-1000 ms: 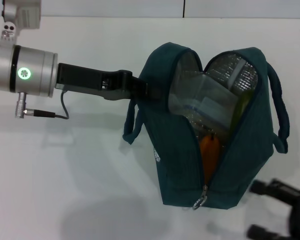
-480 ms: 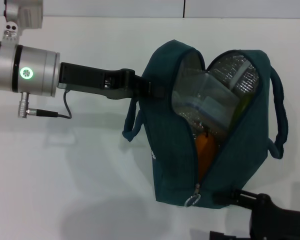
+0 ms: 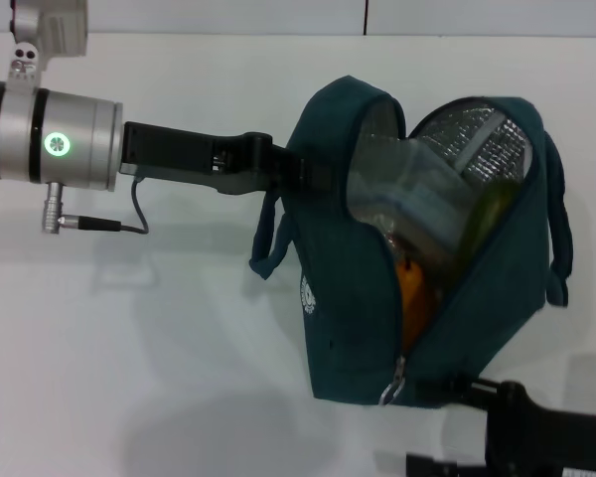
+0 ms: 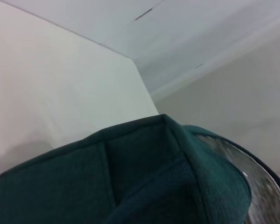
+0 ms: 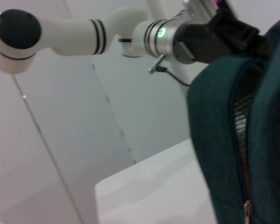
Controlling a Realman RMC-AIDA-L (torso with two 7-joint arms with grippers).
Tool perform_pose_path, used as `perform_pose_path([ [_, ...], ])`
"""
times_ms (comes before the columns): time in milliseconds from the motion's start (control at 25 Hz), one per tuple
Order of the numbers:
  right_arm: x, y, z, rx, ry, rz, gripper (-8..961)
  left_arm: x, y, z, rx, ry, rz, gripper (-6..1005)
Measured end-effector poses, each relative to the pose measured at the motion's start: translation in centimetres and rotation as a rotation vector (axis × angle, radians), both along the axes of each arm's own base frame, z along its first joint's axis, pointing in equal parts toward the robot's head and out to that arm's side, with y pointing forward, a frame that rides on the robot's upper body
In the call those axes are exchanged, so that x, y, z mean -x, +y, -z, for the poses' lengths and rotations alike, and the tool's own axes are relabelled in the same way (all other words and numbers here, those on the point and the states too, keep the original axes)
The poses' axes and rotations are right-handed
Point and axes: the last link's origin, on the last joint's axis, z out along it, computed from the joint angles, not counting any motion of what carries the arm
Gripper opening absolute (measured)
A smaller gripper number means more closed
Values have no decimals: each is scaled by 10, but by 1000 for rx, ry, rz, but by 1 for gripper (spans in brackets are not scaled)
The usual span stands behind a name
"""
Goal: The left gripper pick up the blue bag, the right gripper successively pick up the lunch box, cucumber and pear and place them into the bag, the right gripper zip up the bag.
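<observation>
The blue bag hangs tilted above the white table, unzipped, with its foil lining showing. My left gripper is shut on its upper left rim. Inside lie the clear lunch box, the green cucumber along the right wall, and the orange pear lower down. The ring zipper pull hangs at the bag's lower end. My right gripper is just right of that pull, open, with its upper finger beside the bag's bottom edge. The right wrist view looks along the bag and its zipper pull.
White table lies all around, with a wall seam at the back. The bag's loop handles hang off the left and right sides. A cable droops from the left arm's silver wrist.
My right gripper has come in from the lower right toward the bag's zipper end. The bag has swung slightly, and the cucumber now shows more.
</observation>
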Motion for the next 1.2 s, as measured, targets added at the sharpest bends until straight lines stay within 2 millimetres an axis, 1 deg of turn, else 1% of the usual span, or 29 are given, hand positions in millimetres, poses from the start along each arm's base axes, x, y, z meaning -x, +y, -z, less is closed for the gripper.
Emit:
perform_pose_path([
  [200,0,11,-4,-63,15,42,842,-1,1,0,-8,-12,-3,38],
  [440,0,14,-5,-83,30,67,841,-3,2,0,-21,-25,-5,38],
  [680,4,19,-2,-62,24,91,841,-2,2,2,-19,-27,-10,38],
  [1000,13,15,6,-3,3,4,841,-1,2,1,-22,-26,-10,37],
  [1200,10,13,4,-11,2,15,842,-1,3,0,-24,-24,-10,37],
])
